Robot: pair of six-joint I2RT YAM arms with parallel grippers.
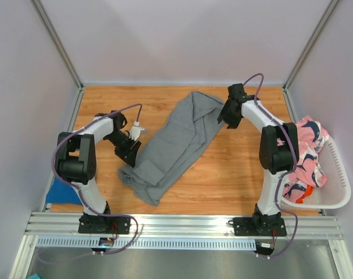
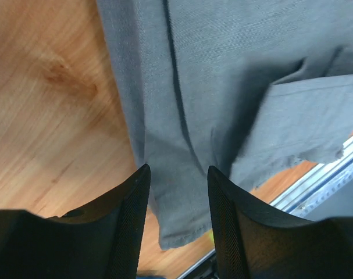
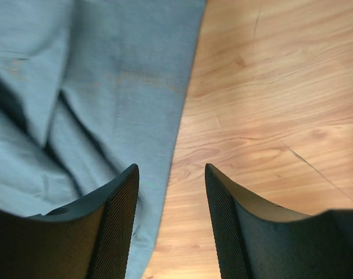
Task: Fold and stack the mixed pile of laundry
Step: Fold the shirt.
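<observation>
**Grey garment spread for folding, both pincers apart above its ends**

The long grey garment (image 1: 173,145) is laid diagonally on the wooden table (image 1: 234,168) between the arms, and its near end is rumpled with a flap turned over. The left gripper (image 2: 177,174) is held over the near-left edge and the right gripper (image 3: 171,174) over the far-right edge, each with jaws apart and nothing clamped. A clean fold is judged to need the rumpled end smoothed first, then both edges pinched at the hem and lifted evenly. The pink patterned garment (image 1: 307,151) and the orange garment (image 1: 300,197) are seen in the white basket (image 1: 338,192), and the blue garment (image 1: 63,192) near the left arm's base.
</observation>
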